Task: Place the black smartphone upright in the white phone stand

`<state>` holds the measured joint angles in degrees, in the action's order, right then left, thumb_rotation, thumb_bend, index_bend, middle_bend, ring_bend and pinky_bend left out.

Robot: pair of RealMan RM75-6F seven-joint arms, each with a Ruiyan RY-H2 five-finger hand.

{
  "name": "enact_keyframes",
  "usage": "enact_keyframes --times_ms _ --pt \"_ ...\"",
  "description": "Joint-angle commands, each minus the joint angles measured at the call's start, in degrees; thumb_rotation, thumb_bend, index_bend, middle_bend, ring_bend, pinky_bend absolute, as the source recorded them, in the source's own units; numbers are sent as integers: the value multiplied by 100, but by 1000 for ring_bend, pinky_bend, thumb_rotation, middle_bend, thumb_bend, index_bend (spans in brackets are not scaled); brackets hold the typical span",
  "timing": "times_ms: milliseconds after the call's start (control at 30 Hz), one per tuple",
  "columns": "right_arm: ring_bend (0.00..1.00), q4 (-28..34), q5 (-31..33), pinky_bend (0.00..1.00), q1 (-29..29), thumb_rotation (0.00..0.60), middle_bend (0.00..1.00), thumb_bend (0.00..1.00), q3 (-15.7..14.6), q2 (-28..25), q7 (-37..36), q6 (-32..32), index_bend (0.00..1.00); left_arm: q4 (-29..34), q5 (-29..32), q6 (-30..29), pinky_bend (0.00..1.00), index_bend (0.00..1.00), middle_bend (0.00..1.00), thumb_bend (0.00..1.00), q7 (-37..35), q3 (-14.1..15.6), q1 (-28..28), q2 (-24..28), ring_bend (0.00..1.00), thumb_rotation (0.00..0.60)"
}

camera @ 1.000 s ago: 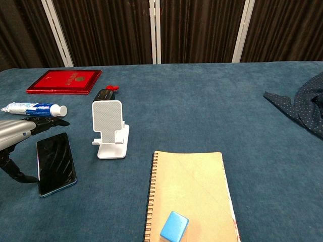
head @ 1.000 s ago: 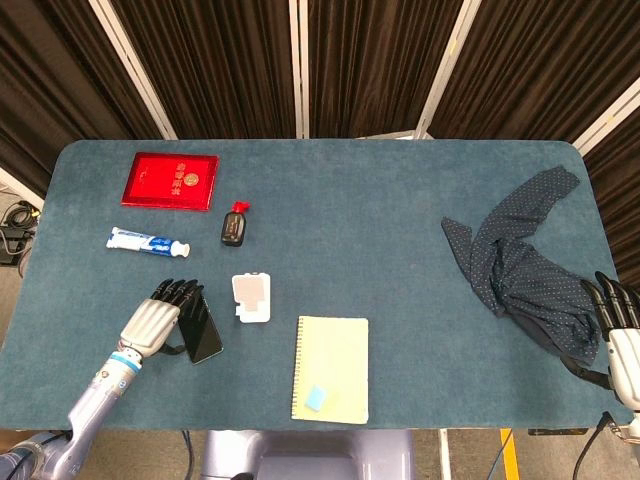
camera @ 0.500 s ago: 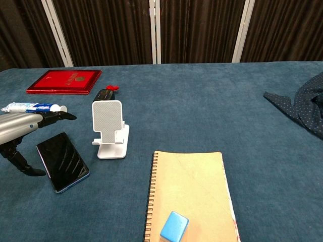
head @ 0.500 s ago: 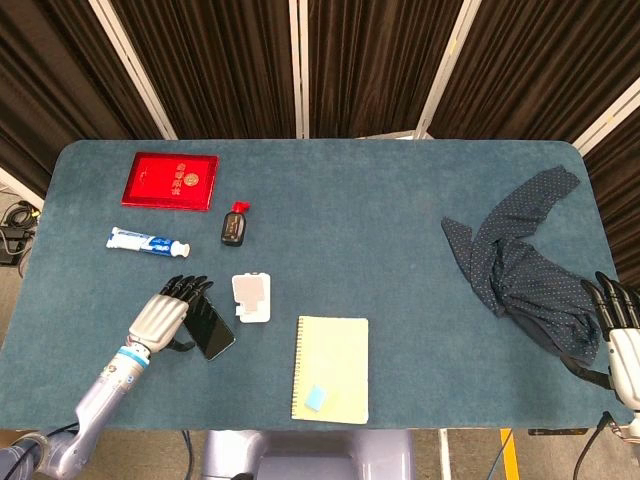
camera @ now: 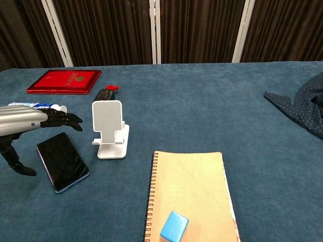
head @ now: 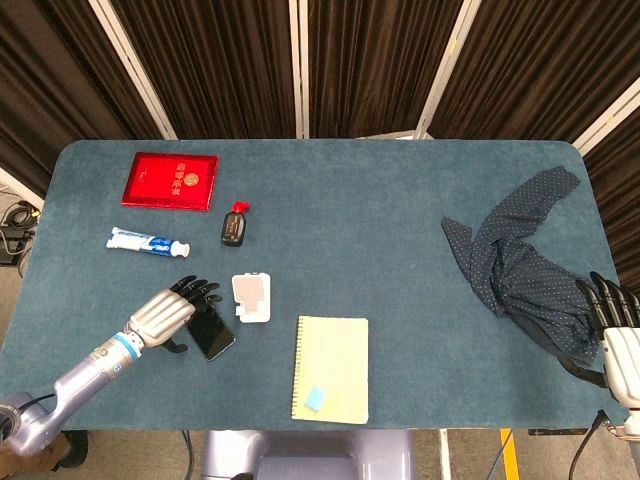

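The black smartphone [head: 212,332] [camera: 63,161] lies flat, screen up, just left of the white phone stand [head: 251,297] [camera: 110,131]. The stand is upright and holds nothing. My left hand [head: 170,310] [camera: 30,123] hovers over the phone's left end with its fingers [camera: 63,120] stretched out toward the stand and its thumb hanging down beside the phone. It holds nothing. My right hand [head: 612,325] hovers at the table's right edge, fingers apart and empty, seen only in the head view.
A red booklet [head: 171,181], a toothpaste tube [head: 148,242] and a black bottle lie behind the stand. A yellow notebook [head: 331,368] with a blue eraser [head: 316,398] sits in front. A dark dotted cloth [head: 520,265] covers the right side.
The phone, propped on its edge against my left hand a second ago, has dropped flat and turned slightly. The left hand has risen and reached toward the stand. The right hand is still.
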<state>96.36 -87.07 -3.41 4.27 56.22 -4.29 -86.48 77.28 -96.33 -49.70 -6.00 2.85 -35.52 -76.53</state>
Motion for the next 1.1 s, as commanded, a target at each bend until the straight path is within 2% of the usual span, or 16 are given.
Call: enact_keyframes --times_ms 33,367,933,1033,1100 --pt "0 2 20 0 -7 600 0 0 4 6 15 17 0 -315 -225 -4 12 149 19 0 -172 164 -169 -152 41 600" --pt "0 -30 85 0 -22 600 0 0 22 8 -24 63 0 -762 -272 -72 81 155 30 0 -381 349 -246 -433 51 600" --pt "0 -51 116 0 -40 600 0 0 28 6 -72 111 0 -1136 -17 25 114 171 42 0 -242 436 -302 -686 69 600" --pt "0 -45 109 0 -36 600 0 0 25 6 -66 100 0 -1198 15 2 118 187 70 0 -267 443 -297 -748 94 600" --pt "0 -40 104 0 -32 600 0 0 24 4 -62 90 0 -1245 19 -40 157 229 138 0 -257 446 -288 -790 151 600"
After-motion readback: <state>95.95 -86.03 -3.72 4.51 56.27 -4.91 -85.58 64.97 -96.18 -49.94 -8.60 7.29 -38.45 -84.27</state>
